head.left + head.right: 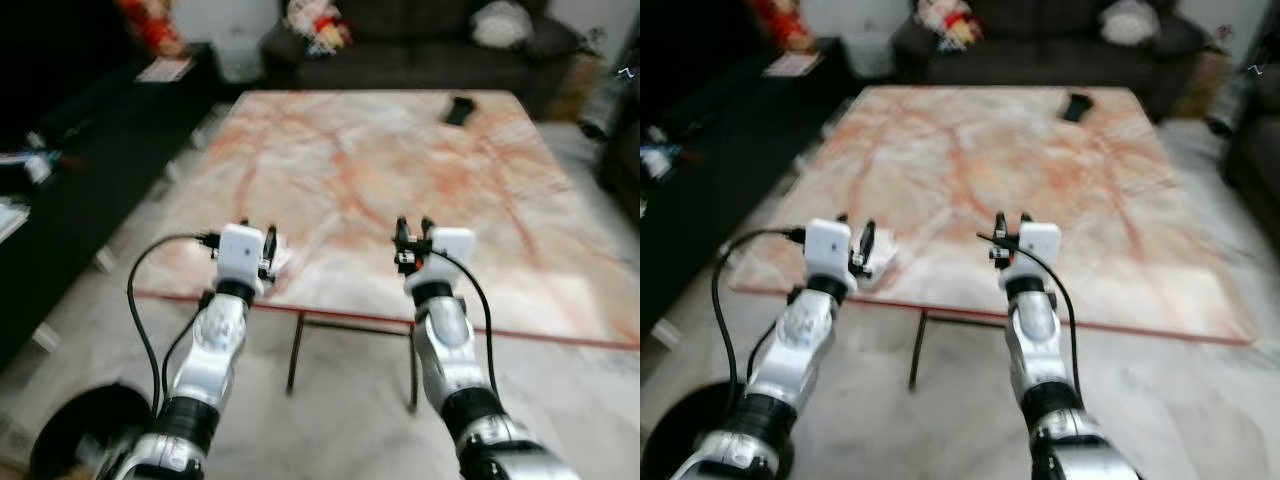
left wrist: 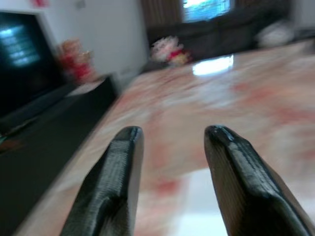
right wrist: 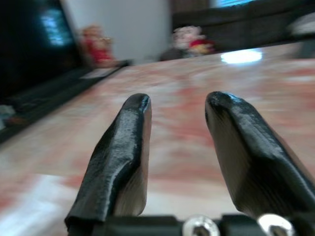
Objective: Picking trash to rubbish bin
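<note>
At the near left corner of the marble table (image 1: pixel 400 160) lay the trash, a small white flat scrap (image 1: pixel 880 262), just beside the left gripper (image 2: pixel 170 142). Looked light, soft and easily crushed, probably paper; best pinched across its middle, since flat edges would likely slide on the polished top. Fingers of both grippers stood apart and empty, the right gripper (image 3: pixel 177 110) held over the table's near edge. Sat near the floor at lower left, a dark round rubbish bin (image 1: pixel 85 430).

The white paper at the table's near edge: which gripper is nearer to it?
Left. The left gripper is right at the white paper; the right gripper hovers farther along the edge.
</note>
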Robot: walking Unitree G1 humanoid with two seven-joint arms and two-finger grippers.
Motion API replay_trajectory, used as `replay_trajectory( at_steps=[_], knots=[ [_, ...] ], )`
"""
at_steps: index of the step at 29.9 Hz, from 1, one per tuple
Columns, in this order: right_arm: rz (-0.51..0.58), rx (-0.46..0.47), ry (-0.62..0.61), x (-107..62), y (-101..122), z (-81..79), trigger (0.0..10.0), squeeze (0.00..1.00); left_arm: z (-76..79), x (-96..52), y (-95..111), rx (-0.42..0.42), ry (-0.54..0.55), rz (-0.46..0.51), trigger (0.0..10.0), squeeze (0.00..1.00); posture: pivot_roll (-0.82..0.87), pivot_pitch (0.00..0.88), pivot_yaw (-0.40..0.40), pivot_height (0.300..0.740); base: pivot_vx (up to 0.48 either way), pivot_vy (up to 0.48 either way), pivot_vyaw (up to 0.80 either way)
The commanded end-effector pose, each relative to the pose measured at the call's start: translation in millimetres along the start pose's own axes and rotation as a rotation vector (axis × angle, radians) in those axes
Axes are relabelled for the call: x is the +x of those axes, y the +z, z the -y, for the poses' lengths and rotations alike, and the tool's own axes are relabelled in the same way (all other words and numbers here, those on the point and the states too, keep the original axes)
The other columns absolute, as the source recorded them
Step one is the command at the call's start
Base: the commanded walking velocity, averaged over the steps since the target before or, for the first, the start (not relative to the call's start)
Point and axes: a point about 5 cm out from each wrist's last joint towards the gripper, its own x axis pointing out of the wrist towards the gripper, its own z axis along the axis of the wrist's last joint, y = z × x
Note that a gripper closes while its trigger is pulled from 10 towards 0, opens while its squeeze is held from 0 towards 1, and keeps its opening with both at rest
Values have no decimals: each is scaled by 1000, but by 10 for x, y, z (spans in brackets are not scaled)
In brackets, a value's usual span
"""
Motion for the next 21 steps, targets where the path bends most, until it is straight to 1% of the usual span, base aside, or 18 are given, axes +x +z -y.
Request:
replay_trajectory(
  at_steps=[1,4,7,8,9,11,14,17,21],
  knots=[
    [16,-8,3,12,37,43,10000,0,12,36,54,16,1,16,10000,0,200,0,52,740,364,0,0],
    [16,-26,11,11,37,42,10000,0,14,35,59,21,1,19,10000,0,200,0,52,740,360,0,0],
    [17,-27,16,6,35,32,10000,0,15,35,61,21,0,19,10000,0,200,0,52,740,356,0,800],
    [15,-13,18,6,31,26,10000,0,15,36,61,21,-1,19,10000,0,202,0,49,740,349,0,800],
    [10,5,9,6,25,32,10000,0,21,38,64,20,-8,20,10000,0,202,0,49,740,307,0,0],
    [10,9,2,4,23,39,10000,0,32,36,67,17,-19,22,10000,0,202,0,49,740,281,0,0],
    [9,5,3,5,24,42,10000,0,96,22,83,-3,-74,37,10000,0,202,0,49,740,0,0,0],
    [8,5,4,5,22,41,10000,0,186,-1,88,0,-151,46,10000,0,202,0,49,740,0,0,0],
    [3,9,5,4,15,36,10000,0,250,-23,68,4,-199,35,10000,0,202,0,49,740,0,0,0]
  ],
)
